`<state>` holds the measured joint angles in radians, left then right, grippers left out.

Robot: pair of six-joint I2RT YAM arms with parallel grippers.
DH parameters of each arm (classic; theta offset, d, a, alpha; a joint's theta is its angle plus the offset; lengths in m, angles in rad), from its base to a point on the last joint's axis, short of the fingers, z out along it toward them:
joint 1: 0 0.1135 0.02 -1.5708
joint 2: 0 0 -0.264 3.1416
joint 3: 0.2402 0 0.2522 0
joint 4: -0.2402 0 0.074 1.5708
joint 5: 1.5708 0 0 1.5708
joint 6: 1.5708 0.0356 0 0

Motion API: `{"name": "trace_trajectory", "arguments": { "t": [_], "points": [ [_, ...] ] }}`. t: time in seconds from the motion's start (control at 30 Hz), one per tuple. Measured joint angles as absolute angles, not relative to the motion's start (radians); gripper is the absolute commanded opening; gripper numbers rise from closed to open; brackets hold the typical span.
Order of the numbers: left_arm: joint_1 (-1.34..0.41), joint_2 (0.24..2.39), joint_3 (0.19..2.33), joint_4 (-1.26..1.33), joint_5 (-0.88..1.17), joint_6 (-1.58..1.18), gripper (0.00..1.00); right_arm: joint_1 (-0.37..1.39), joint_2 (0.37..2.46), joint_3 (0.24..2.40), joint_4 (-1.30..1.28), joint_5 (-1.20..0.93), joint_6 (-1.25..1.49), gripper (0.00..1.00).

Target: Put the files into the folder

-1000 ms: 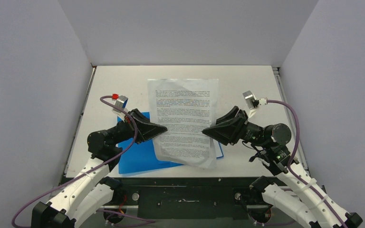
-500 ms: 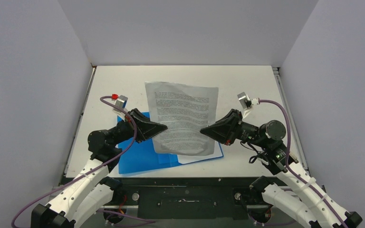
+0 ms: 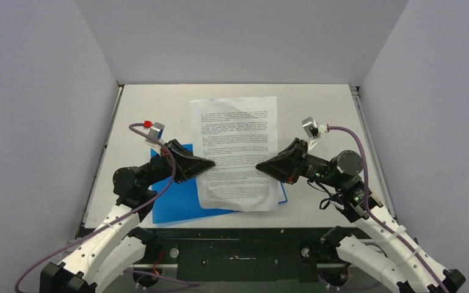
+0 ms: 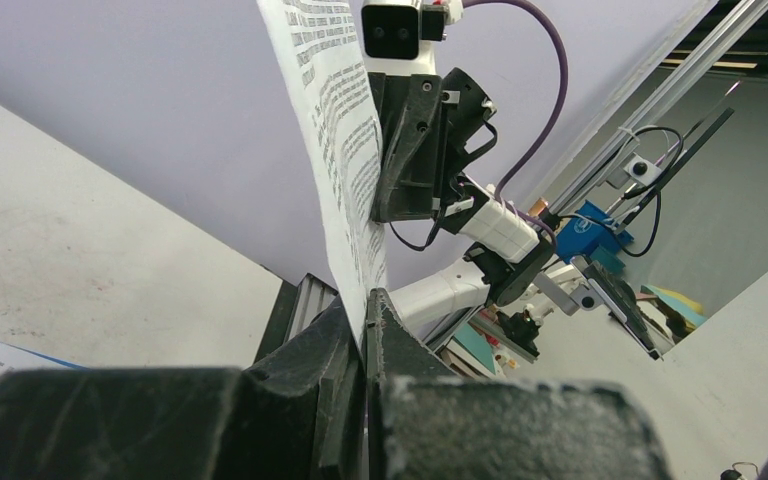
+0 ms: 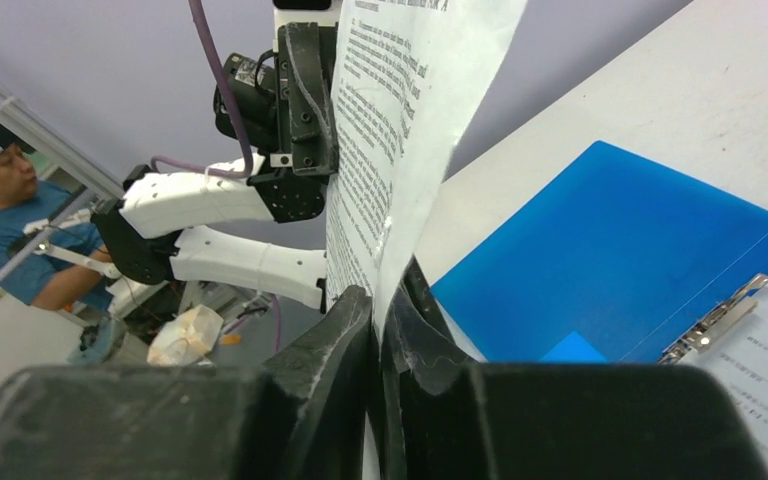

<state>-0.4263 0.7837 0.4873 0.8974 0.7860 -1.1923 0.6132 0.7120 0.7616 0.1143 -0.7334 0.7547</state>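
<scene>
The thin white text-printed paper sheet (image 3: 237, 149) hangs mid-frame over the bright blue plastic folder (image 3: 180, 198), pinched by my left pincer (image 3: 212, 163) and right pincer (image 3: 258, 166); uneven pulling could tear it.

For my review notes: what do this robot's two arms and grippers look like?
The left arm and right arm match: white lower links with rows of small holes, black joints further out. The left gripper and right gripper are black wedges with two flat fingers. A purple cable loops to each small silver wrist camera; the left one carries a red cap.
</scene>
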Motion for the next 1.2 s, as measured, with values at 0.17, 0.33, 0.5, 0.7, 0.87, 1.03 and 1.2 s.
{"name": "trace_trajectory", "arguments": {
  "t": [0.17,0.33,0.5,0.7,0.87,1.03,1.2],
  "points": [
    [-0.426,0.783,0.487,0.897,0.786,-1.192,0.0,0.617,0.715,0.762,0.113,-0.728,0.751,0.05],
    [-0.426,0.776,0.487,0.897,0.786,-1.192,0.0,0.618,0.713,0.762,0.102,-0.709,0.743,0.25],
    [-0.426,0.77,0.487,0.898,0.787,-1.193,0.0,0.618,0.712,0.772,0.091,-0.687,0.736,0.28],
    [-0.426,0.766,0.487,0.901,0.787,-1.197,0.0,0.618,0.712,0.782,0.112,-0.685,0.744,0.28],
    [-0.426,0.766,0.484,0.905,0.787,-1.201,0.0,0.618,0.715,0.783,0.138,-0.685,0.754,0.25],
    [-0.426,0.766,0.472,0.921,0.787,-1.212,0.0,0.619,0.731,0.789,0.163,-0.684,0.768,0.2],
    [-0.426,0.766,0.463,0.93,0.787,-1.222,0.0,0.623,0.739,0.791,0.165,-0.683,0.772,0.05]
  ]
}}
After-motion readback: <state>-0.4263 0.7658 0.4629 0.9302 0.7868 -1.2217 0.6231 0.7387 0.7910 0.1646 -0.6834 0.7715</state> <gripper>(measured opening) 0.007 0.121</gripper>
